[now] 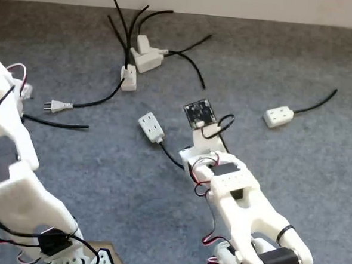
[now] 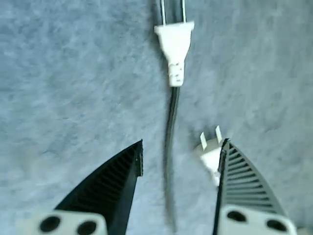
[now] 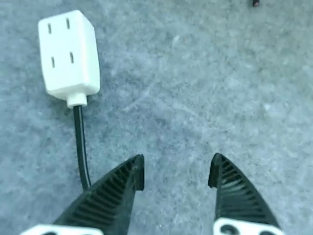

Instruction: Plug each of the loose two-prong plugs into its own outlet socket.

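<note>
Carpet (image 2: 73, 98) bears a plug (image 2: 174, 49) just ahead of left pincer (image 2: 182, 144).

Robot body: white shells, dark parts
The left arm (image 1: 17, 182) and the right arm (image 1: 243, 202) are built of white shells; black servo blocks (image 1: 281, 261) are set near the bases; red and black wires (image 1: 201, 184) are looped along them; a dark circuit board (image 1: 200, 112) is carried at the right wrist; black, ribbed, pointed fingers (image 2: 112, 186) are fitted to the left gripper (image 2: 182, 143) and the right gripper (image 3: 177, 157).
</note>
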### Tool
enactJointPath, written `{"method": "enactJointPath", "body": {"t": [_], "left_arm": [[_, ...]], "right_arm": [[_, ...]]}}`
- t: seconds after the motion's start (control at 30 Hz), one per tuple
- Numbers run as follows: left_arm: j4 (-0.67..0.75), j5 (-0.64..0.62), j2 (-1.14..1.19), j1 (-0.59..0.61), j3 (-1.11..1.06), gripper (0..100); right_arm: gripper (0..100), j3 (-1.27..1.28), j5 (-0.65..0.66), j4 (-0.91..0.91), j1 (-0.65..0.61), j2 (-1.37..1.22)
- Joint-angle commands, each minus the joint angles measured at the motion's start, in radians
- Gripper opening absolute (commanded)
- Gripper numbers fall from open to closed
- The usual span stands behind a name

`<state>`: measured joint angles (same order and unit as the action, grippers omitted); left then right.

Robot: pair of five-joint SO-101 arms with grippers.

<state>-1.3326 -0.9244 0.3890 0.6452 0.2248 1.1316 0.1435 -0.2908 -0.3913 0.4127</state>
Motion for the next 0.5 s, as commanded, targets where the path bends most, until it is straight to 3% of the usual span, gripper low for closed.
{"method": "enactJointPath", "body": {"t": [0.0,0.33,0.47], "left_arm": [[-0.009,-0.094,0.147,0.019,0.213,26],[-0.077,-0.087,0.458,0.13,0.572,23],[-0.121,-0.011,0.581,0.122,0.743,22]], "right_arm": [[22.1,0.001,-0.003,0.054,0.004,0.03],[22.1,0.007,-0.003,0.056,-0.059,0.03],[22.1,0.007,-0.003,0.056,-0.061,0.03]]}}
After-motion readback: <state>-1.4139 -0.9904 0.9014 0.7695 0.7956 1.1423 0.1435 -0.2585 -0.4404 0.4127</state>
